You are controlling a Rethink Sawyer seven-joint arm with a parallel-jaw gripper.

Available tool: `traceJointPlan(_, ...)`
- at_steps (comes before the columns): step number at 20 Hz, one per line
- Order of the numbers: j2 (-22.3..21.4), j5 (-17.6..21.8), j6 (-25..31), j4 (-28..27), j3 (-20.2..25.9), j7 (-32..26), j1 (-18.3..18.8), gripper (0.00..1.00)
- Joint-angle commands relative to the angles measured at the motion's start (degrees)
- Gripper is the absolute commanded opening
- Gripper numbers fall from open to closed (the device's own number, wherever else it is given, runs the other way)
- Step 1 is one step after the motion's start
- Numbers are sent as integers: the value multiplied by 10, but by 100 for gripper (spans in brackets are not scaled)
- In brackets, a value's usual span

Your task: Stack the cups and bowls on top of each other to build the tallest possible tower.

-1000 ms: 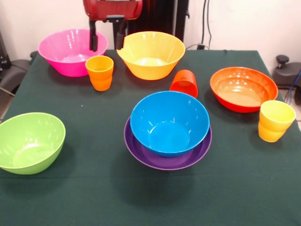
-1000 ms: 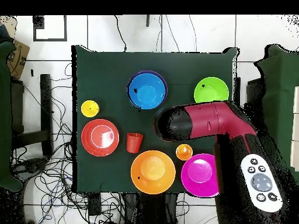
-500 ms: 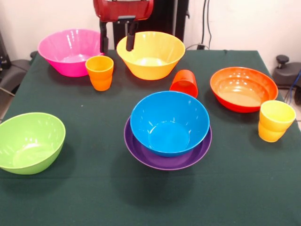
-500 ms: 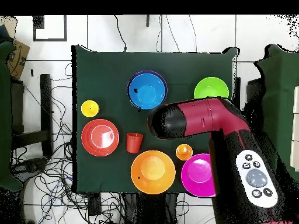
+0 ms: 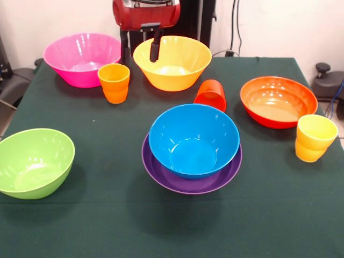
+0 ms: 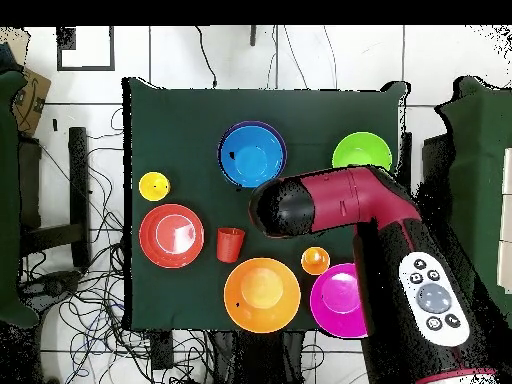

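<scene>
My gripper (image 5: 140,49) hangs open and empty high above the table's middle, between the blue bowl and the orange cup, with one finger in front of the yellow bowl's left rim in the front view. The ribbed orange cup (image 5: 114,82) stands behind it. The blue bowl (image 5: 193,141) sits inside the purple bowl (image 5: 161,173) at the middle. The red-orange cup (image 5: 210,94) lies tilted behind them. The orange-red bowl (image 5: 278,101) and ribbed yellow cup (image 5: 315,138) are at the right, the green bowl (image 5: 33,162) at the front left. No small magenta-red bowl shows.
In the overhead view the red arm (image 6: 335,205) covers the gripper and reaches between the blue bowl (image 6: 250,155) and the orange cup (image 6: 315,261). The dark green table (image 5: 161,231) has bare cloth along its front edge.
The gripper has moved to the right in the front view, from in front of the pink bowl's right rim to the yellow bowl's left rim. It stays open. No bowl or cup has moved.
</scene>
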State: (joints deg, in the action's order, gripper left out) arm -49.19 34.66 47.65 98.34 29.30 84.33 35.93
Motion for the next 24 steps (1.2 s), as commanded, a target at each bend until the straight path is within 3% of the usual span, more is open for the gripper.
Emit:
traceJointPlan(1,47,61,52,-2,17,-125,-19,100)
traceJointPlan(14,60,65,50,-20,7,-111,-28,100)
traceJointPlan(24,55,6,-59,-15,-5,39,-22,100)
